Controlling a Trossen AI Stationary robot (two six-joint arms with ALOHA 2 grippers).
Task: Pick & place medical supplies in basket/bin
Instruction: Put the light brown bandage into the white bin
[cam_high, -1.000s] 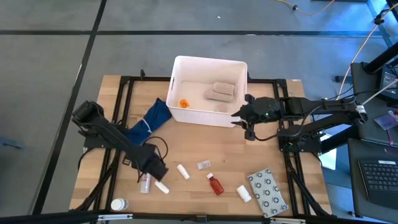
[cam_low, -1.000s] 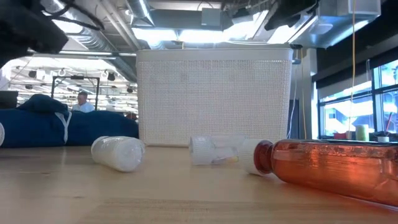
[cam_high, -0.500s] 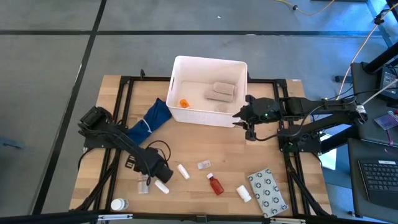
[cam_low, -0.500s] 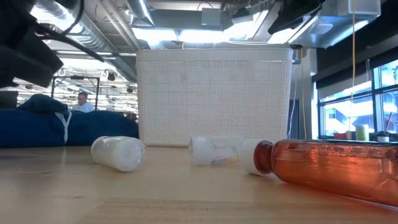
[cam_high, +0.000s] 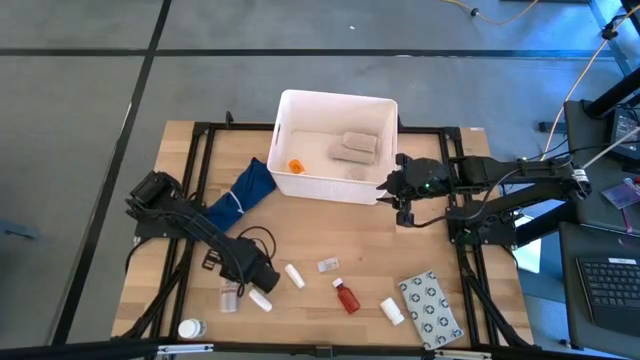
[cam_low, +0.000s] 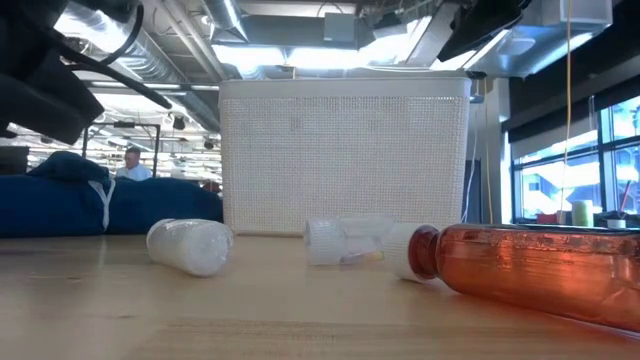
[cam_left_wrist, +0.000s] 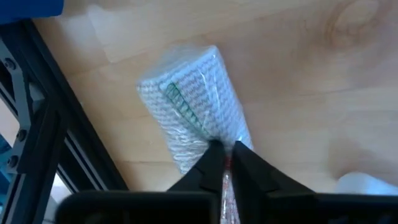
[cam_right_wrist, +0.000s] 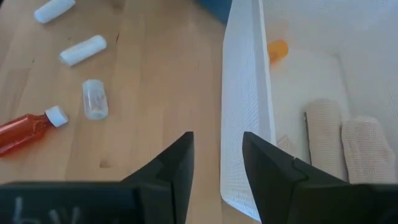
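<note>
My left gripper (cam_high: 239, 285) sits at the table's near left, shut on a white gauze roll in clear wrap (cam_left_wrist: 193, 106), which also shows in the high view (cam_high: 230, 298). My right gripper (cam_high: 386, 191) is open and touches nothing. It stands by the right near corner of the white tub (cam_high: 335, 185), and the tub wall (cam_right_wrist: 241, 93) shows between its fingers. Inside the tub lie beige rolls (cam_high: 355, 148) and a small orange item (cam_high: 295, 166). On the table lie a red bottle (cam_high: 347, 297), white tubes (cam_high: 295, 275) (cam_high: 392, 311) and a grey ring-patterned packet (cam_high: 432, 307). My left gripper has its two shut fingers on the wrapped roll partway along it, and the roll stretches away beyond the fingertips and also back beneath the fingers, at a slant to them. The frames do not show whether the roll rests on the wood or is lifted.
A blue cloth with a white cord (cam_high: 245, 190) lies left of the tub. A clear vial (cam_high: 328, 265), another white tube (cam_high: 262, 300) and a white bottle (cam_high: 190, 328) lie near the front edge. Black frame rails (cam_high: 200, 180) run along both table sides.
My left arm has shifted a little toward the table's right and near edge and has come lower in the low view. The wrapped roll has stayed at its fingertips, nearly where it was.
</note>
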